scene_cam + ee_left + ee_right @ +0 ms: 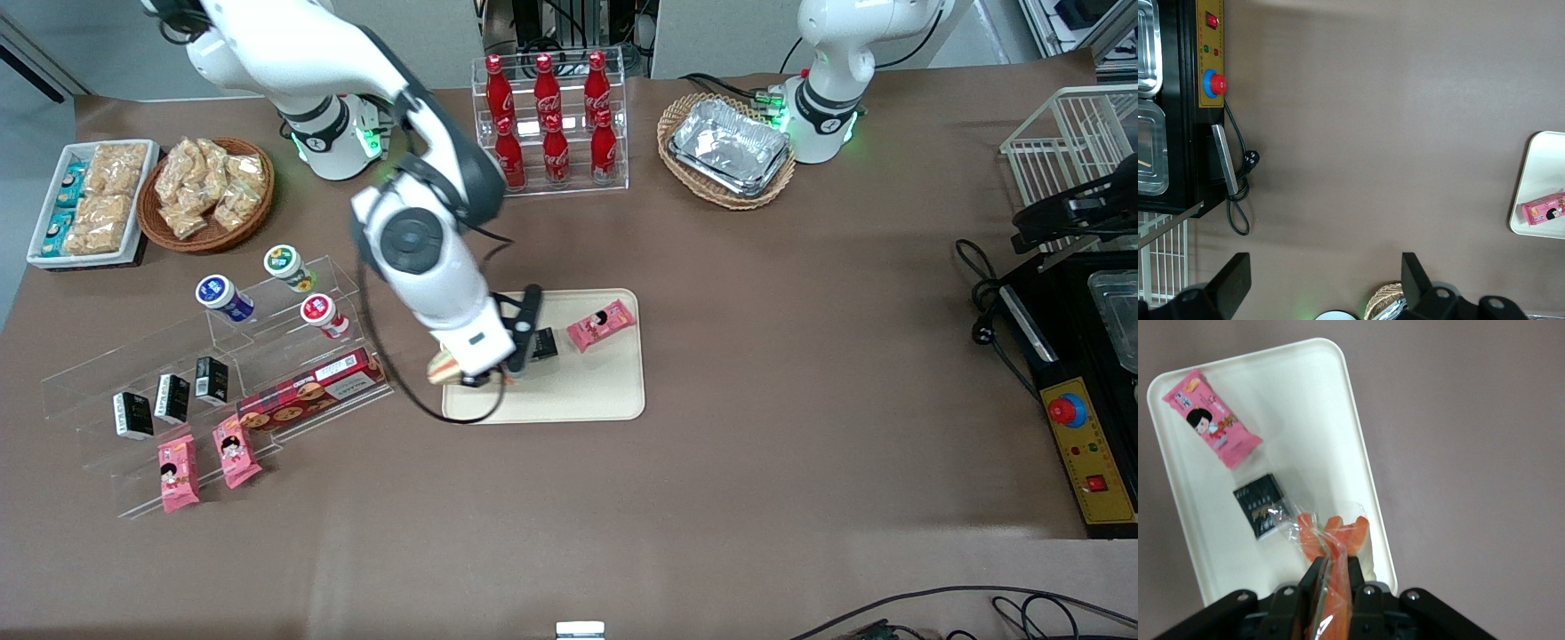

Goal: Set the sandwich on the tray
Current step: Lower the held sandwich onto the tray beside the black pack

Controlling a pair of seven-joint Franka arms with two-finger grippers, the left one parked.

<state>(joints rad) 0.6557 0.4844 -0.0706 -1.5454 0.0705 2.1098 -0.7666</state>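
My right gripper [1333,568] is shut on the clear-wrapped sandwich [1335,540], whose orange and red filling shows between the fingers. It holds the sandwich over the cream-beige tray [1318,420], at the tray's end toward the working arm. In the front view the gripper [484,373] hangs over the tray [587,391], with the pale end of the sandwich [442,366] sticking out beside the wrist. A pink snack packet [1211,419] and a small black packet [1261,505] lie on the tray.
An acrylic step rack [178,382] with cups, black cartons, a cookie box and pink packets stands toward the working arm's end. Cola bottles [551,116], a basket of foil trays [729,147], a snack basket [209,191] and a white snack tray [89,204] stand farther from the camera.
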